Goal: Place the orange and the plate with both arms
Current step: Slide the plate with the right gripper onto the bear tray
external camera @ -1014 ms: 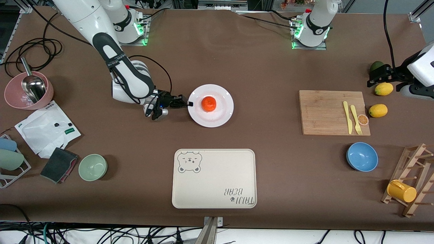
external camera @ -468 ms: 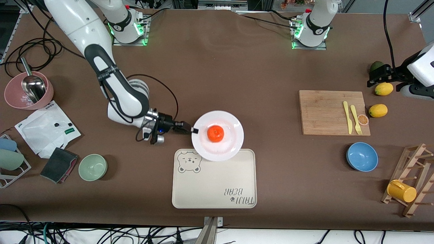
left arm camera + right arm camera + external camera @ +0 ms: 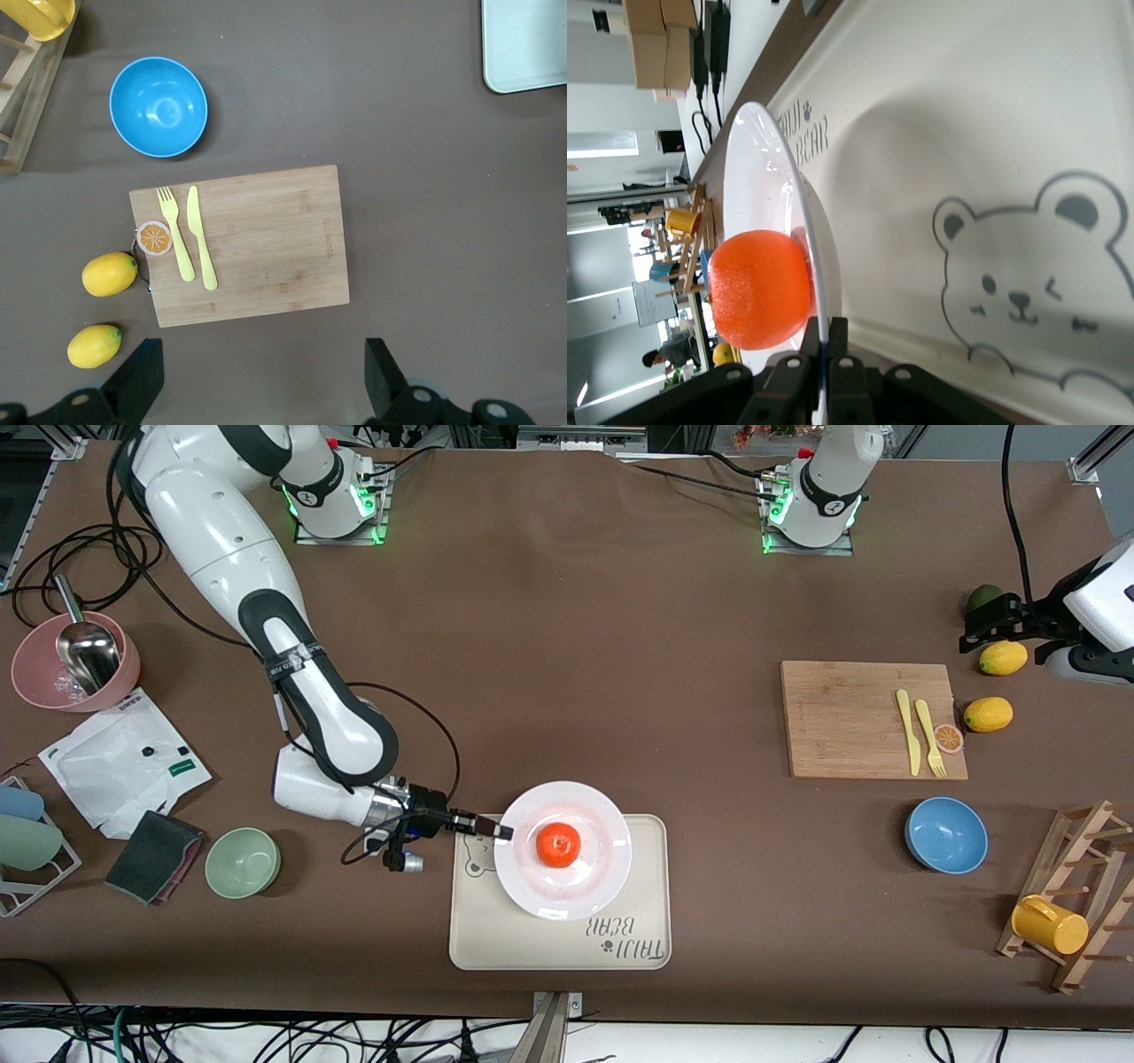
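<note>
Tray (image 3: 532, 939): bear face print, upside-down lettering "TAIJI BEAR".

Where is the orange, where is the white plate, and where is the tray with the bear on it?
orange (image 3: 558, 844): front view, the middle of the fruit.
plate (image 3: 592, 881): front view, bare white rim beside the orange.
bear tray (image 3: 496, 943): front view, bare cream corner nearest the camera.

Brown table (image 3: 602, 602) carries a cream bear-print tray (image 3: 567, 943) at its front-camera edge, a wooden cutting board (image 3: 850, 722) and blue bowl (image 3: 946, 835) toward the left arm's end. Two lemons (image 3: 988, 714) lie beside the board. A green bowl (image 3: 243, 862), pink bowl (image 3: 35, 691) and white bag (image 3: 115, 757) sit toward the right arm's end.
</note>
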`<act>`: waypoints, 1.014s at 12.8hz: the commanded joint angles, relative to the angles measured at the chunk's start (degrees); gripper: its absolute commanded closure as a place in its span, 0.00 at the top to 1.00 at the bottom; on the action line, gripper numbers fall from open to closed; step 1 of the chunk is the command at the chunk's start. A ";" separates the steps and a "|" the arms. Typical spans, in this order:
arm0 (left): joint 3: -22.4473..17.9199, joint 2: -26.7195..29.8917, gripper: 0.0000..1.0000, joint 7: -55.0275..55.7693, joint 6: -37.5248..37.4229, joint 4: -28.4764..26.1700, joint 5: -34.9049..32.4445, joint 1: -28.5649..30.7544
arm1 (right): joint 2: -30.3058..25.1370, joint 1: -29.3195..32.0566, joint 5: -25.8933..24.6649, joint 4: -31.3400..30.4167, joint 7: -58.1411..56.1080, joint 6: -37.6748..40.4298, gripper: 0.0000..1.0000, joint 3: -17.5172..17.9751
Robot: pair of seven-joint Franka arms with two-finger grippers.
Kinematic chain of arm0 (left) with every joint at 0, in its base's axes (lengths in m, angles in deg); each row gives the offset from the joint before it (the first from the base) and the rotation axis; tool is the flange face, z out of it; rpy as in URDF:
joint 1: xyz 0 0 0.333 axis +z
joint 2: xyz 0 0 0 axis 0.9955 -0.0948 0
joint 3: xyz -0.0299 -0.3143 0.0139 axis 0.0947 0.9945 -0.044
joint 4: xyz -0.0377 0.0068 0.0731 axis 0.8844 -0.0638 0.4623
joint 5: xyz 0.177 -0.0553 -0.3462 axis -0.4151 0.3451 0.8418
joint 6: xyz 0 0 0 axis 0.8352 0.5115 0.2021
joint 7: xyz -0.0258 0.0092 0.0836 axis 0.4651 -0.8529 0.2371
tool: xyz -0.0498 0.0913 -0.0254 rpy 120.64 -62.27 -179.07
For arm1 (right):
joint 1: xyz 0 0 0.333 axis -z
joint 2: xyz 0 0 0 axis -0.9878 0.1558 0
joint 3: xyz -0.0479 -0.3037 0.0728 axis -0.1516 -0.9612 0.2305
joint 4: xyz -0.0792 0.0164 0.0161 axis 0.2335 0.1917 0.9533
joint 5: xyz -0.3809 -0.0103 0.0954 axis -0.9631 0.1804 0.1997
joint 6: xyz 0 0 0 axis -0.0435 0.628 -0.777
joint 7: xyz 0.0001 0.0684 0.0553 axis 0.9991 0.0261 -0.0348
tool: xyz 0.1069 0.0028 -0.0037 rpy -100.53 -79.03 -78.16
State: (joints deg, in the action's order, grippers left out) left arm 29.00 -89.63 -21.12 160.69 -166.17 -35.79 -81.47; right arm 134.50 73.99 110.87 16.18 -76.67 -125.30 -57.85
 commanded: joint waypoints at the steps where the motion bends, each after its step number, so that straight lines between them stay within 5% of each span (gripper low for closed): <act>1: 0.41 0.40 1.00 0.44 -0.23 -0.19 -1.31 0.25 | 7.47 -1.48 -1.86 10.07 2.37 0.17 0.00 -0.18; 8: 0.41 0.40 1.00 0.44 -0.23 -0.19 -1.31 0.25 | 9.06 -1.92 -2.74 10.79 2.02 -0.09 0.01 -0.26; 10: 0.41 0.40 1.00 0.44 -0.23 -0.19 -1.31 0.25 | 8.45 -1.83 -2.91 10.09 2.02 -0.01 0.16 -0.61; 13: 0.41 0.40 1.00 0.44 -0.23 -0.19 -1.31 0.25 | 7.40 -1.30 -5.63 7.71 1.93 -0.01 0.24 -0.88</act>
State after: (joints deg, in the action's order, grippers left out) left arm 29.00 -89.63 -21.12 160.69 -166.18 -35.79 -81.47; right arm 142.47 72.66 107.50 24.43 -75.91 -125.31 -58.52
